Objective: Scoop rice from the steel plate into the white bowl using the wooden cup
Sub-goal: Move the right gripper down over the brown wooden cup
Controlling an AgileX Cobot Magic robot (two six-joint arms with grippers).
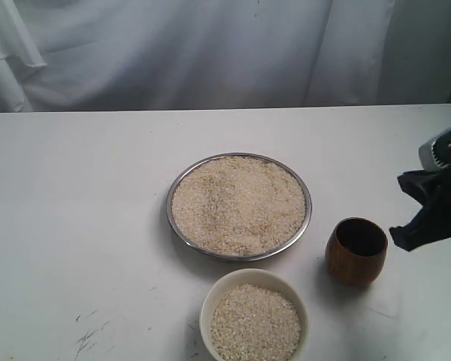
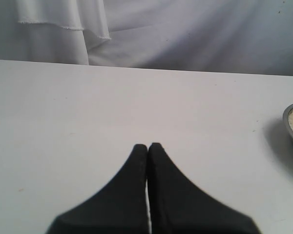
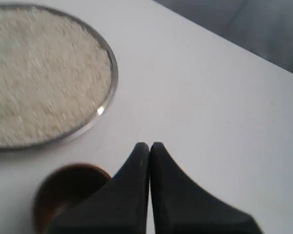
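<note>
Beside the wooden cup (image 1: 355,250), the right tool (image 3: 149,145) (pressed together) hovers, seemingly apart.

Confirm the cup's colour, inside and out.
The cup is reddish-brown grained wood outside, dark inside; the exterior view shows it best.

steel plate (image 1: 167,207) sits mid-bench (image 1: 75,226), rice (image 1: 239,204) in it. white bowl (image 1: 204,316) directly in front of the plate, close by, also holding rice. wooden cup (image 1: 355,259) upright, right of the bowl, front-right of the plate. right end effector (image 3: 149,145) just right of the cup.
</note>
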